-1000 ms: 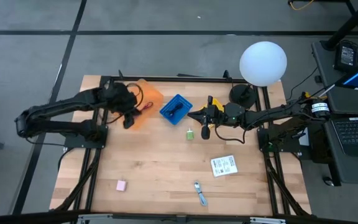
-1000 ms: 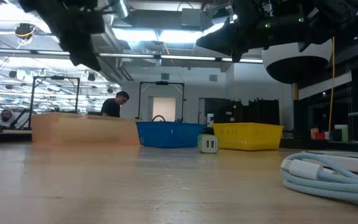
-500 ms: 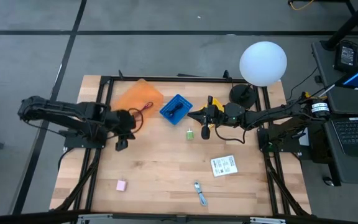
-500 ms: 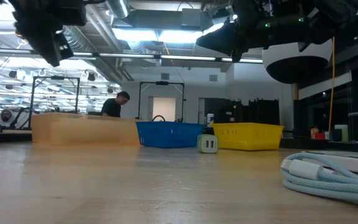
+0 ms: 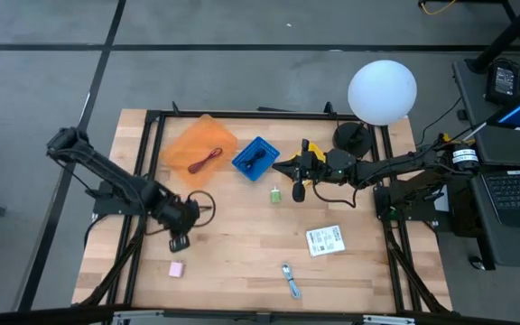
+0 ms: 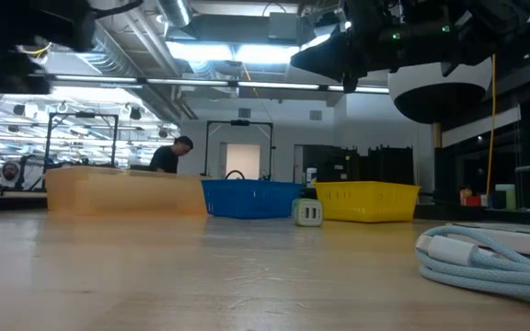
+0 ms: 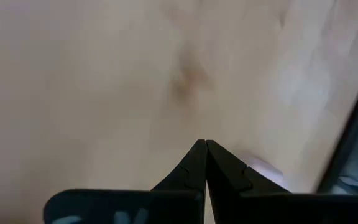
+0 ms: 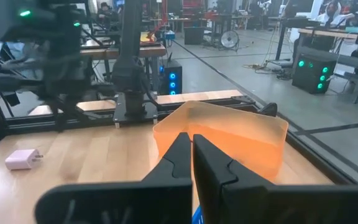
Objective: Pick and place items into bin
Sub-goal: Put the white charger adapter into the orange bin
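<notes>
Landmark: the blue bin (image 5: 255, 157), on the far half of the wooden table (image 5: 242, 235).
Left gripper: (image 5: 180, 236) hangs over the table's near-left part, well away from the blue bin on its near-left side; its fingers (image 7: 197, 163) are pressed together on nothing, with bare wood and the partly hidden pink block showing in the left wrist view.
Right gripper: (image 5: 298, 180) sits just right of the blue bin, fingers (image 8: 185, 149) pressed together and empty.
Orange bin: (image 5: 201, 149) lies just left of the blue bin, with the red cord (image 5: 206, 162) inside it.
Black coiled cable: (image 5: 256, 160) a dark thing lies in the blue bin; what exactly it is cannot be told from above.
Yellow bin: (image 6: 366, 201) stands right of the blue bin in the low view; from above the right arm mostly hides it.
Tiny green piece: (image 5: 277, 194) on the table just nearer than the blue bin, beside the right gripper.
White printed packet: (image 5: 325, 239) well to the near right of the blue bin.
Coiled light-blue cable: (image 5: 291, 281) near the table's front edge, far from the blue bin.
Pink block: (image 5: 176, 268) near the front-left, just beyond the left gripper from the blue bin.
</notes>
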